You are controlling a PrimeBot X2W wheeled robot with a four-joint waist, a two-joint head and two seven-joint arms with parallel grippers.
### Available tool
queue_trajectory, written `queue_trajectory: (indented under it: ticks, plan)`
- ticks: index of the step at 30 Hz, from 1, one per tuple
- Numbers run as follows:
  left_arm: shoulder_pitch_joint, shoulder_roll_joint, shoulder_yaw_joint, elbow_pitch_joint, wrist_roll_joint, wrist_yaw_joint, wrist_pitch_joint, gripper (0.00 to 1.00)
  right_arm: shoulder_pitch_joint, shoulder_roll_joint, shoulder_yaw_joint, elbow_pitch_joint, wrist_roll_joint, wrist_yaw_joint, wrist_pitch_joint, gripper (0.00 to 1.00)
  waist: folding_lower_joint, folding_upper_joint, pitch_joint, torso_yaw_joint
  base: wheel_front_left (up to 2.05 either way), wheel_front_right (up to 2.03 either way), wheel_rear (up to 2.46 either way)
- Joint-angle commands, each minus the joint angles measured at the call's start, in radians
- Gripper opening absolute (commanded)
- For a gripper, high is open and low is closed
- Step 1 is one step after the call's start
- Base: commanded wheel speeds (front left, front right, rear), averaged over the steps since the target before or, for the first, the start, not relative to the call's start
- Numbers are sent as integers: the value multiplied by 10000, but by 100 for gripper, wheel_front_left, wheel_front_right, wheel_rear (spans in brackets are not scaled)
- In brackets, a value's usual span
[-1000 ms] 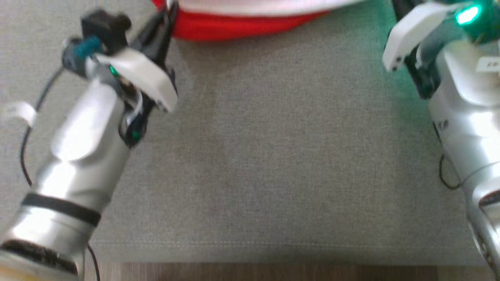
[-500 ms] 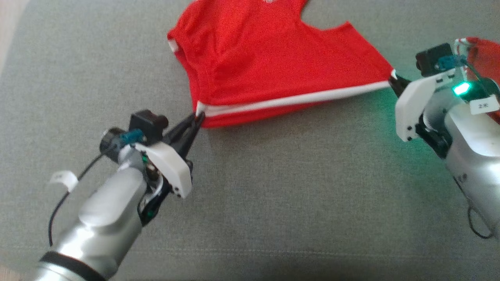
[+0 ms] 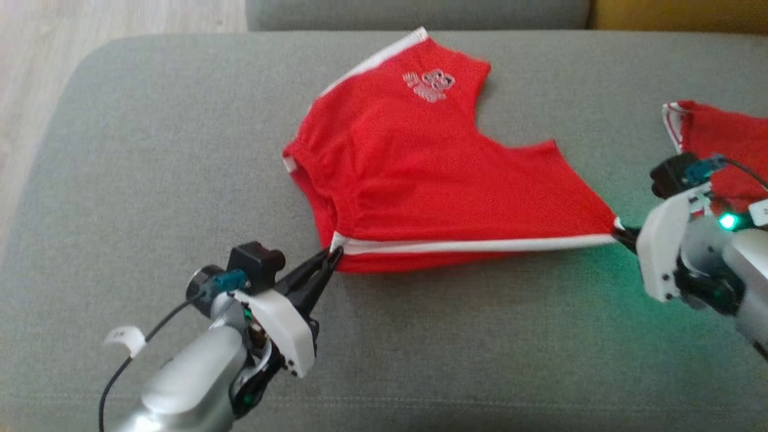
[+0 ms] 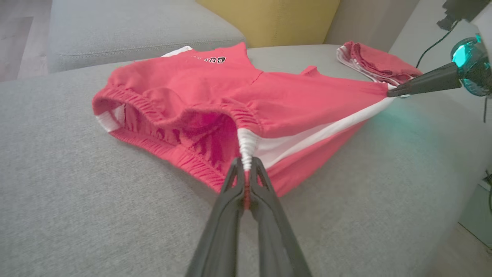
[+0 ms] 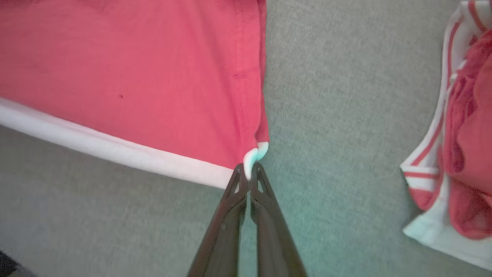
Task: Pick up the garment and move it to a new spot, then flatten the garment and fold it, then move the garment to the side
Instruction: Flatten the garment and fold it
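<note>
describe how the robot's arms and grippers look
The left arm and right arm are silver, each wrist with a white shell, a black camera and a teal plug. The left gripper and right gripper each have two long, dark, tapering fingers. A black cable with a white tag trails from the left arm; a green light glows on the right.
</note>
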State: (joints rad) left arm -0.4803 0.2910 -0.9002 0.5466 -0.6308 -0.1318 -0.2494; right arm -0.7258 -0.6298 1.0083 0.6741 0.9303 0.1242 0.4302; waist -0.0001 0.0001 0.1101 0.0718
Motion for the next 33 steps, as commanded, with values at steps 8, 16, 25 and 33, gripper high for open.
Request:
queue_trajectory:
  ticks: [8, 16, 25, 33]
  plan:
    - [635, 815, 63, -1462, -251, 112, 164, 0, 721, -1700, 659, -1750, 1220, 65, 1241, 0, 1, -1, -651, -207, 0, 0, 0]
    - [1863, 1405, -385, -3498, -449, 519, 960, 0, 1314, -2864, 680, -3275, 1989, 65, 2505, 0, 1, -1, -1030, -306, 0, 0, 0]
    - [1535, 1511, -28, -4623, -368, 973, 884, 0, 486, -2827, -374, -3917, 1649, 65, 2435, 0, 1, -1, -643, 150, 0, 0, 0]
    - [802, 1142, 254, -4783, -373, 977, 705, 0, -800, -2306, -1130, -3502, 1092, 65, 2545, 0, 1, -1, -5, 907, 0, 0, 0]
